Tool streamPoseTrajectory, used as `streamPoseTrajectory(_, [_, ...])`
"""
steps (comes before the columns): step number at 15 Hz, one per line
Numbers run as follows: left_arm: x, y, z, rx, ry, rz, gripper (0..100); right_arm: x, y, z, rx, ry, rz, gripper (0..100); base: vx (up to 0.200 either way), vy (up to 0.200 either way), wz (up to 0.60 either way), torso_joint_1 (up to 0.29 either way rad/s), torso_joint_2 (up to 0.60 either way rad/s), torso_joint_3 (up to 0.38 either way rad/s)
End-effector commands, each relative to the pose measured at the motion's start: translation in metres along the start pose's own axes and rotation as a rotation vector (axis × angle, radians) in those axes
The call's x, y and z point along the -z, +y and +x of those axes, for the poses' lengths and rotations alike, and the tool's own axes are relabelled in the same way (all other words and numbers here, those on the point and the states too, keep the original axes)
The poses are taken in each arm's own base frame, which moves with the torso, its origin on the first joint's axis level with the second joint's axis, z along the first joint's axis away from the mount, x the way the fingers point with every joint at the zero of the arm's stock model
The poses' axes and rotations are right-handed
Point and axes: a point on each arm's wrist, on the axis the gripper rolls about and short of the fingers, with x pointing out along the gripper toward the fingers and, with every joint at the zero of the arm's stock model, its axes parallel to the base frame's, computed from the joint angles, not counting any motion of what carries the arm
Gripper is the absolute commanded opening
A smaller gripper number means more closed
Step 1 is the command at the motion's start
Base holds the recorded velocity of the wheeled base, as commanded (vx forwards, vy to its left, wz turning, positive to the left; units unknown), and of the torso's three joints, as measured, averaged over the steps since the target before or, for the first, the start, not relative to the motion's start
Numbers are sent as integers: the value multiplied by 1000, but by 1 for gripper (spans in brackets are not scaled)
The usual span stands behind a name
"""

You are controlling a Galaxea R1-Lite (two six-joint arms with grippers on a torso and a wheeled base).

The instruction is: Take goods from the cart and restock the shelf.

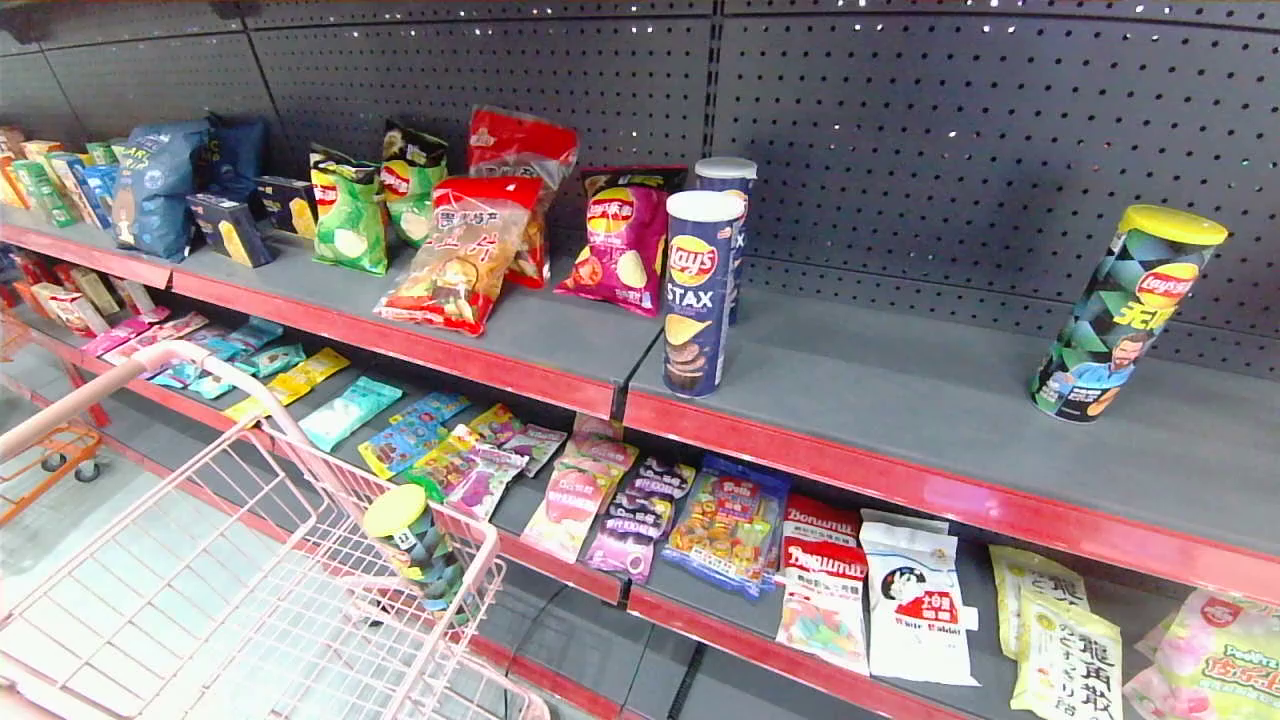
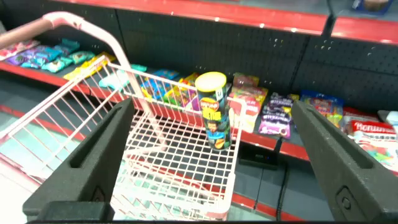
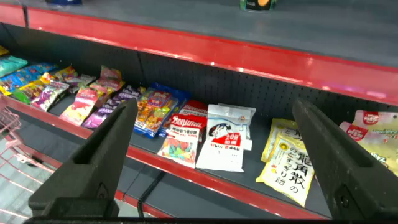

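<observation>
The right gripper (image 3: 214, 107) hangs in front of the lower shelf (image 3: 186, 173), its two dark fingers (image 3: 93, 168) spread wide apart with nothing between them. Beyond it, snack packets lie in a row: a white bag (image 3: 227, 146) just beside a red packet (image 3: 182, 134), with yellow packets (image 3: 291, 163) farther along. A corner of the pink cart (image 3: 7, 118) shows at the edge.

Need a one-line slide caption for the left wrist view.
Open left gripper hovers above the pink cart, facing the yellow-lidded chip can standing in its corner.
</observation>
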Motion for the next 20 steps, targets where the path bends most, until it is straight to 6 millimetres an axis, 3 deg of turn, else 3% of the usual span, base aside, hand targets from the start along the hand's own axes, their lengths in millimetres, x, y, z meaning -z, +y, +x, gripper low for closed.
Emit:
streamPoseTrajectory(1, [0,0,0,1,0,0,100,0,0,0,1,2,0,100,0,0,0,-144,339,198])
streamPoseTrajectory(18, [0,0,0,5,-2,-11,100,0,0,0,2,2,2,100,0,0,0,-169,477,304])
streamPoseTrajectory(19, [-24,-1,-4,44,-60,-18,100,0,0,0,2,2,2,100,0,0,0,-36,139,105])
streamPoseTrajectory(20, [-76,-1,-2,65,-85,-71,100,0,0,0,2,2,2,100,0,0,0,-17,90,56])
